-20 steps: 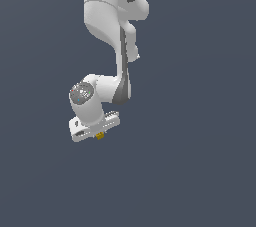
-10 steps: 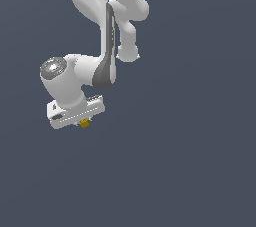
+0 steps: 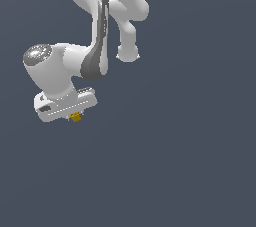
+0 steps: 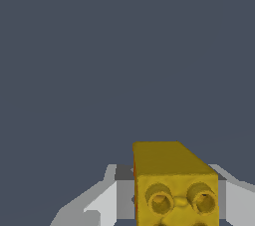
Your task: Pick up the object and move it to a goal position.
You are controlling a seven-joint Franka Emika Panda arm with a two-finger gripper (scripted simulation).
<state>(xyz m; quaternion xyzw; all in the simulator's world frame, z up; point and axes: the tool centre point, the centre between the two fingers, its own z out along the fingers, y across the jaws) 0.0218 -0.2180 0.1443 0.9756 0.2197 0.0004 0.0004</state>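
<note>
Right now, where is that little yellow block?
The yellow block sits on the exterior view's left, tucked under the white gripper and pinched between its fingers, with only plain dark background around it.

Flat, even light on a plain slate-blue backdrop — no cast shadows anywhere. The glossy white robot arm [image 3: 87, 1] catches soft highlights along its upper curves and shades to grey underneath. Edges look jagged and coarse, not blurred. Up close, the small golden-yellow studded block [image 4: 173, 182] is duller on top — brighter on its facing side.
</note>
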